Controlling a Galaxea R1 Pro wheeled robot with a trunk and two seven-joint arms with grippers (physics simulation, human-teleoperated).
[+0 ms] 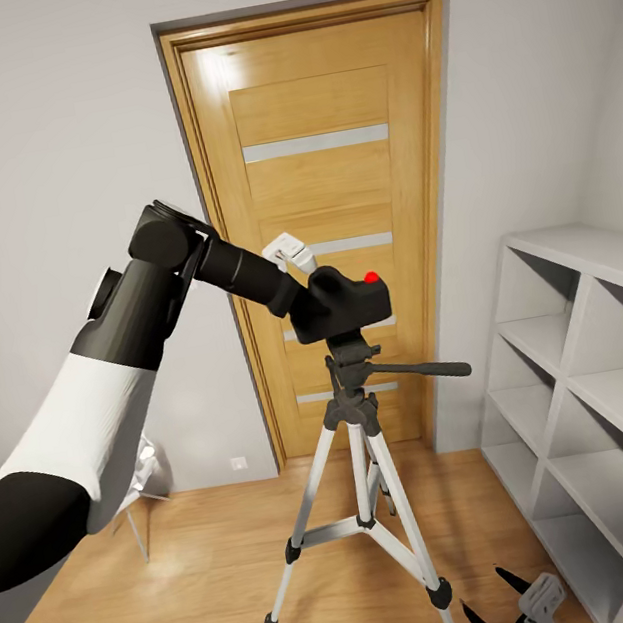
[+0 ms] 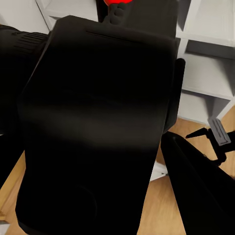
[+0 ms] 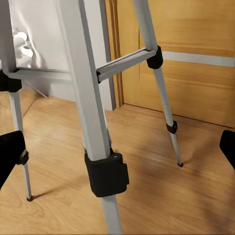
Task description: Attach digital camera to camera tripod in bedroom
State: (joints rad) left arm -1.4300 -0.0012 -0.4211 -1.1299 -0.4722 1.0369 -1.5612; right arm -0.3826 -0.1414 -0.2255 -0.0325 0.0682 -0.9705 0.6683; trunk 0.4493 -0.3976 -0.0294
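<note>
Count: one digital camera [image 1: 341,306], one camera tripod [image 1: 363,465] on three silver legs, one oak door [image 1: 335,237], two robot grippers.
Right gripper [image 1: 524,610]: nearest the lens, low by the floor beside the tripod's feet; its dark fingers stand spread apart, nothing between them. From its wrist, a tripod leg [image 3: 93,122] with a black joint runs straight ahead between the two dark fingertips [image 3: 10,154] at the picture's edges.
Shelving: white cube shelving [image 1: 608,384] along the wall beside that gripper; its visible compartments hold nothing.
Left gripper [image 1: 312,286]: raised at door-panel height, its fingers closed on the black camera body.
Camera: held between the left fingers, red button [image 1: 372,277] on top, directly over the tripod's black head [image 1: 351,355] and touching or just above it; seating cannot be told. From the left wrist, the camera body [image 2: 98,132] looms close.
Pan handle [image 1: 423,369]: juts out below the camera, away from the left fingers.
Backdrop: door shut in a pale grey wall [image 1: 40,144], wood plank floor [image 1: 197,594].
</note>
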